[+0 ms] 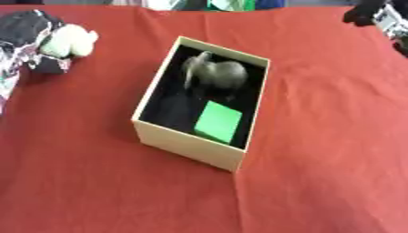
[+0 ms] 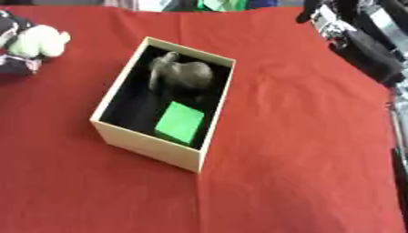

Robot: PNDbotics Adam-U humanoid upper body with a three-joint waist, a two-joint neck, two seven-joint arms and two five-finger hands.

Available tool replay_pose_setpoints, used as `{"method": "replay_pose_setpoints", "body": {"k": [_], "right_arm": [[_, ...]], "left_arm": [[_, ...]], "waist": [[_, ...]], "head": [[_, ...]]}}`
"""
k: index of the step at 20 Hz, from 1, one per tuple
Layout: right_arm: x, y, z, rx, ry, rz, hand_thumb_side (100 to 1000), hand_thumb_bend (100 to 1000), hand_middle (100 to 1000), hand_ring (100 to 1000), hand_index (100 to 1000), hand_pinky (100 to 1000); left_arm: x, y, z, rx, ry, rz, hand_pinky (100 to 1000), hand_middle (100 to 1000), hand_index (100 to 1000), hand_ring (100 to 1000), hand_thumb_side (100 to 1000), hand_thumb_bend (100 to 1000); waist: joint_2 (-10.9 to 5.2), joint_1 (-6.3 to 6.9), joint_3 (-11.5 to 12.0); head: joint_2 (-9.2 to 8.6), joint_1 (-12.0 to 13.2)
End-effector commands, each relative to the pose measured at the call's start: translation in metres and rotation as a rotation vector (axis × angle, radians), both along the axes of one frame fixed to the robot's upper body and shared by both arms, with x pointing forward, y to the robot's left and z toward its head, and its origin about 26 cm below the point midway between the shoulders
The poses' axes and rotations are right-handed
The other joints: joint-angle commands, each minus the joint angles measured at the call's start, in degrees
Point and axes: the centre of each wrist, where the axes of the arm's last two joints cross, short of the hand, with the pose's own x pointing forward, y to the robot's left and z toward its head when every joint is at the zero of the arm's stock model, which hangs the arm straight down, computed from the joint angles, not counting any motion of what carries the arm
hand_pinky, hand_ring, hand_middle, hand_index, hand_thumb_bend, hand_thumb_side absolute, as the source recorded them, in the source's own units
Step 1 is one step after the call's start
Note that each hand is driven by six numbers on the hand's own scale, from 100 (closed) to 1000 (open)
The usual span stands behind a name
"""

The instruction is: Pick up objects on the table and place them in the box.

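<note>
no readable text, labels or signs

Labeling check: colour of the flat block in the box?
Bright green block; left eye view shows it best.

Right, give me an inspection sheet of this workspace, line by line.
Surface: red cloth covering the table, lightly creased.
Job's things: cream box with dark interior; inside it a grey soft item at the far end and a green block at the near end.
Clutter: pale plush thing on dark patterned fabric, far left.
Hands: right arm at upper right, fingers not readable; left hand not in view.
Cables: nothing seen.
Surroundings: blurred coloured items beyond the far edge.
</note>
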Motion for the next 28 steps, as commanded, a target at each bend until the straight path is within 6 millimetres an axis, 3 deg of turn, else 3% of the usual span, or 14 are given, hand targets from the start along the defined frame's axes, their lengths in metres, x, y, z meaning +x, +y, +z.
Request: {"method": "replay_pose_setpoints", "body": {"k": [1,10,16,22,28], "right_arm": [[-0.005,-0.002,0.007,-0.006,-0.028,-0.001,807,100,606,785,1000,818],[-0.005,-0.001,0.005,-0.005,-0.02,0.003,795,100,605,785,1000,817],[-0.005,-0.001,0.004,-0.002,-0.022,0.006,789,100,605,785,1000,818],[-0.005,-0.002,0.004,0.011,-0.033,-0.003,780,100,605,785,1000,819],[-0.005,-0.005,0.003,0.02,-0.034,-0.026,775,100,604,784,1000,818]], "left_arm": [[-0.01,0.0,0.026,0.031,-0.105,-0.006,100,431,490,433,180,100],[-0.036,-0.035,0.057,0.042,-0.218,-0.158,100,418,485,418,211,100],[-0.069,-0.087,0.071,0.045,-0.266,-0.414,100,418,490,420,232,100],[-0.111,-0.142,0.068,0.083,-0.292,-0.659,100,425,495,427,188,100],[-0.133,-0.161,0.056,0.15,-0.286,-0.776,100,434,495,424,132,100]], "waist": [[-2.16,0.16,0.1],[-4.06,0.59,0.8],[-4.78,0.44,1.1],[-5.3,0.14,1.5],[-5.89,0.26,2.3]], "head": [[0.66,-0.5],[2.03,-1.4],[3.16,-2.6],[3.53,-2.7],[3.46,-2.9]]}}
